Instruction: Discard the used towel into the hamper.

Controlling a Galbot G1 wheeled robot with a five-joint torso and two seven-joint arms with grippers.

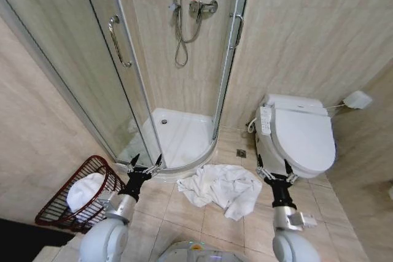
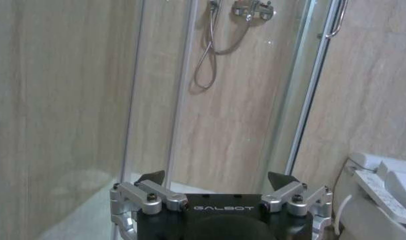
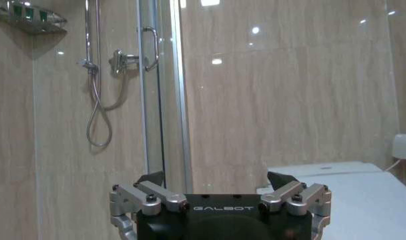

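Towel, white and crumpled, lies spread on the tiled floor between my two hands and a little ahead of them, touching nothing of mine. My left hand is raised over the floor with its fingers spread wide and nothing between them; my right hand is raised the same way on the other side of the towel, fingers likewise spread and empty. From my left wrist I see the left hand's two dark fingertips standing apart against the shower glass, and from my right wrist the right hand's tips stand apart in the same way against the tiled wall.

Out beyond my left hand, on its outer side and slightly nearer to me, the hamper stands on the floor beside the wall: a reddish-brown wire basket, tipped a little my way, with a white bundle already lying inside it. Just ahead of my right hand is the white toilet, its lid down. Ahead of my left hand the shower enclosure stands with its glass door open, its white tray just beyond the towel, and the hose hangs on the far wall
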